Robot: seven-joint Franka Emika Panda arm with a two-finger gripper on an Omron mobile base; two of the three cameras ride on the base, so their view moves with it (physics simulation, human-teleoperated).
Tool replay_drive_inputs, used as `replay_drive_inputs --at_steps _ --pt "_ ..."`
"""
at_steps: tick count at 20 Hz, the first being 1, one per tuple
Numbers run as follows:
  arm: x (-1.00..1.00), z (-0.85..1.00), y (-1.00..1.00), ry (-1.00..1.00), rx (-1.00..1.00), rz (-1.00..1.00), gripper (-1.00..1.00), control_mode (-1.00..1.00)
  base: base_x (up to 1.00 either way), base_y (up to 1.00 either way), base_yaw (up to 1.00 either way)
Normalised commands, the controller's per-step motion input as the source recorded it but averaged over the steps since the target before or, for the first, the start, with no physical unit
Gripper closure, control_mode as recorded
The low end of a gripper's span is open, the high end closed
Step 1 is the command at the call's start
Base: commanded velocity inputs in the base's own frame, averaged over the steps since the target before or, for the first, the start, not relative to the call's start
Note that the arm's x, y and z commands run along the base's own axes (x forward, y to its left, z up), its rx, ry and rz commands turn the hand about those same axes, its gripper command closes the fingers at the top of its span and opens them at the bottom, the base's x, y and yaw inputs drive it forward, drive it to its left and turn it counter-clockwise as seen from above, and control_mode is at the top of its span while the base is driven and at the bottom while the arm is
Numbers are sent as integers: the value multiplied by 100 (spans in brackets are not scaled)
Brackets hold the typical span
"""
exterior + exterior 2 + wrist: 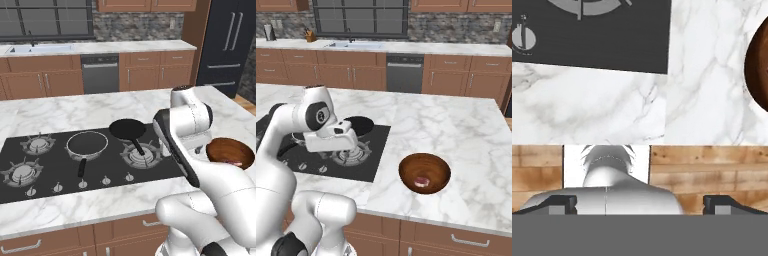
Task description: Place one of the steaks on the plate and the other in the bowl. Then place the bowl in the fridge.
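Your gripper hangs over the near edge of the marble island counter, its two dark fingertips spread as wide as they go with nothing between them — below them you see the counter's edge, the wooden floor and your own white base. The bowl lies off to the side of the fingers, well apart from them; in the hand view it is just a brown curve cut by the frame's edge.

The right base view gives you what the others do not: one steak resting inside the bowl, which sits on the marble just beside the black cooktop. The left base view shows one black frying pan and one silver-rimmed pan on the burners — and, farthest back, the black fridge with both doors closed.
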Motion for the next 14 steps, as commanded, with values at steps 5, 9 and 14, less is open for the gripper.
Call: replay_drive_inputs --at_steps 5,9,14 --pt "0 -17 45 -6 35 7 -100 -100 0 0 0" --pt "0 0 0 0 0 0 -100 -100 0 0 0" --pt "0 0 0 0 0 0 -100 100 -30 -6 -3"
